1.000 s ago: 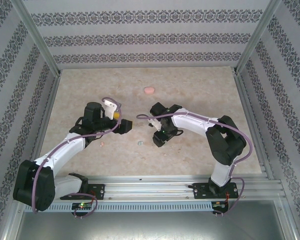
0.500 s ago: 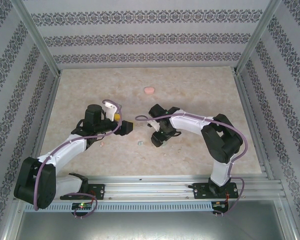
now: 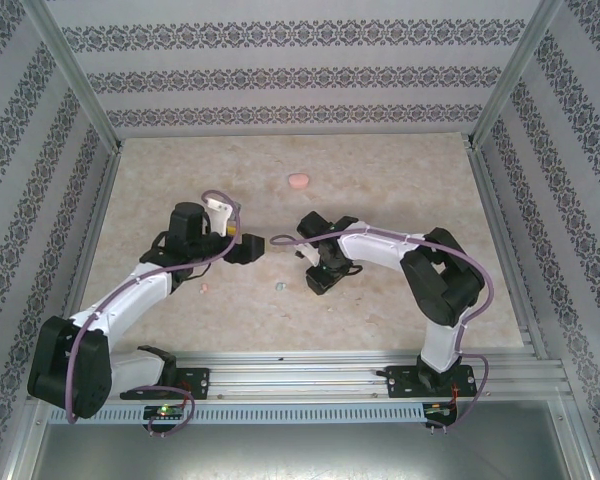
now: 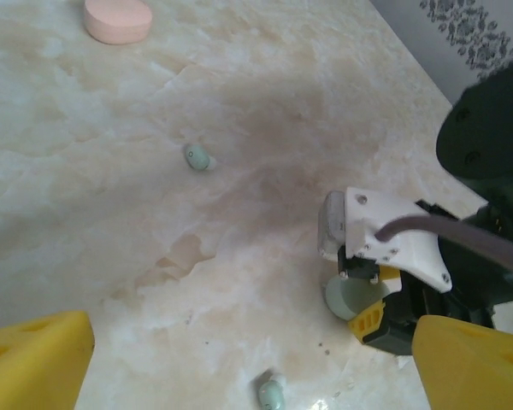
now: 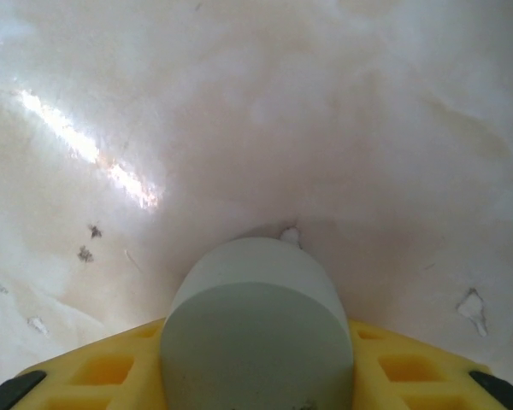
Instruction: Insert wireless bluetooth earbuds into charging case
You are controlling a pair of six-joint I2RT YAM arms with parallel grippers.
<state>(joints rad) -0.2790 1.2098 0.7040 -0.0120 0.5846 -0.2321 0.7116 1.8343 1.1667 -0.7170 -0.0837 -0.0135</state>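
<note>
You're holding the left claw (image 4: 252, 346) spread wide above the marbled table (image 4: 85, 213). A tiny smooth mint-green pebble-shaped plastic earbud (image 4: 271, 395) is lying on the table below it, long axis pointing roughly away from the wrist. The right claw (image 5: 256, 380) is pinching the matte mint oval charging case (image 5: 256, 316) nearby.

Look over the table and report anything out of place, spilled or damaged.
One mint earbud and a second mint earbud lie loose, well apart, on the table, though the mint case sits between the fingers of the right gripper. The pink case lies alone at the far side. Nothing looks spilled or damaged.
</note>
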